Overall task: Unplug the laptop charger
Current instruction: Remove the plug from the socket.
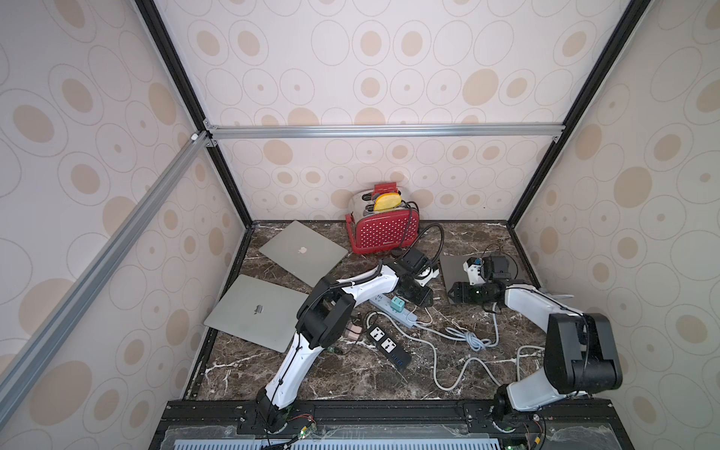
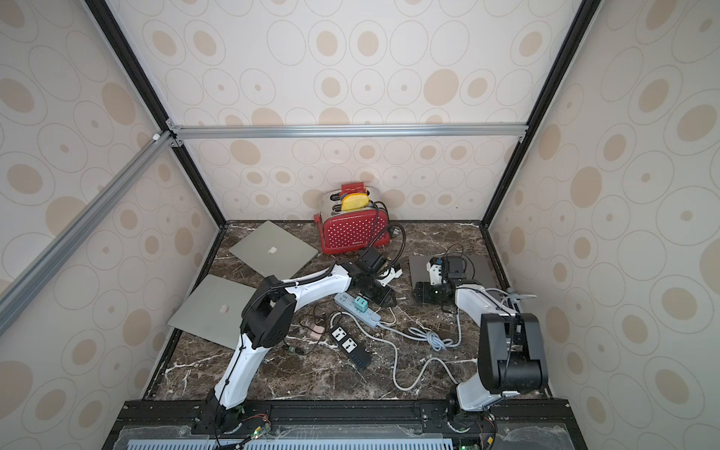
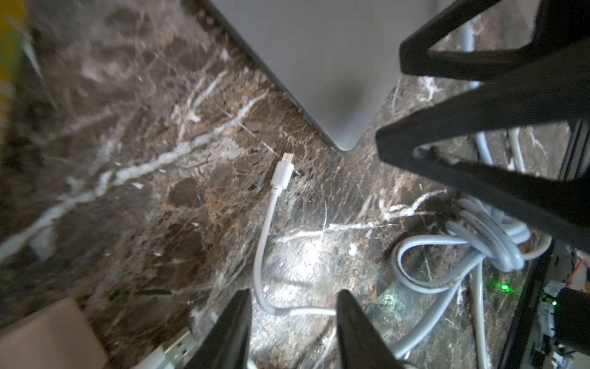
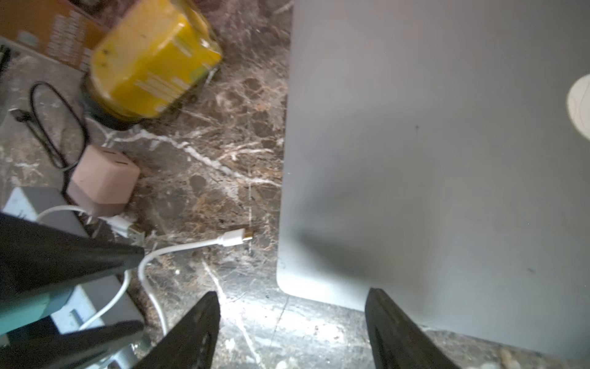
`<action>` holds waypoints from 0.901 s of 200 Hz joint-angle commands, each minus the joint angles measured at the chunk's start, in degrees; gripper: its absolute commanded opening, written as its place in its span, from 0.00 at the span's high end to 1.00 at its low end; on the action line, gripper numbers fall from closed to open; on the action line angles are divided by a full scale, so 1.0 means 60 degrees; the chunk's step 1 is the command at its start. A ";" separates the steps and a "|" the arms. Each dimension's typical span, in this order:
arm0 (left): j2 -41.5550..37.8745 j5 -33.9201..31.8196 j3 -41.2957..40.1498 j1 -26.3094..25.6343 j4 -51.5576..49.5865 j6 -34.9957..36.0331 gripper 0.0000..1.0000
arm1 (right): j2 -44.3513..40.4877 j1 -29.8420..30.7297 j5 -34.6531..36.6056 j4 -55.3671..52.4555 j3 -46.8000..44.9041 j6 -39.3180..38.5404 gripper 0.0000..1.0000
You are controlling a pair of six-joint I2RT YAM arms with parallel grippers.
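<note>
charger plug (image 3: 282,174) loose beside laptop (image 3: 319,64), left claw (image 3: 293,297) parted

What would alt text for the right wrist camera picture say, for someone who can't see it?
A white charger cable lies unplugged on the marble tabletop, its tip just short of the edge of a grey laptop. The right hand hovers open above; a pink charger cube sits nearby.

I see the charger's white plug (image 3: 281,175) lying flat and free of the laptop (image 3: 319,64). Its metal tip points at the grey laptop's rounded corner and stops just short of it. The plug sits ahead of my left claw (image 3: 293,322), and its cable (image 3: 263,242) curves back between the parted fingers (image 3: 230,335). The laptop lies closed and flat, that corner right in front of my right claw (image 4: 292,322).
</note>
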 commanded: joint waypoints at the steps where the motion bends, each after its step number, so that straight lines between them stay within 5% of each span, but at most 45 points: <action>1: -0.1664 0.0155 -0.0717 0.0113 0.0215 0.0274 0.40 | -0.0762 0.0475 -0.0292 0.0405 -0.0453 -0.0348 0.24; 13: -0.2384 0.0094 -0.1417 0.0190 0.0337 0.0330 0.35 | -0.1257 0.0957 -0.0223 0.0706 -0.0668 -0.0572 0.23; 41: -0.4020 -0.0082 -0.3254 0.0796 0.0549 -0.0112 0.02 | -0.1848 0.2150 -0.0153 0.0696 -0.0404 -0.1196 0.15; 92: -0.5257 -0.1083 -0.5507 0.2796 -0.0054 -0.1193 0.01 | -0.0436 0.3765 0.0062 0.0167 0.1023 -0.1605 0.12; 180: -0.3424 -0.1925 -0.4571 0.2887 -0.0246 -0.1438 0.01 | 0.1400 0.4877 -0.0246 0.0298 0.1909 -0.1743 0.15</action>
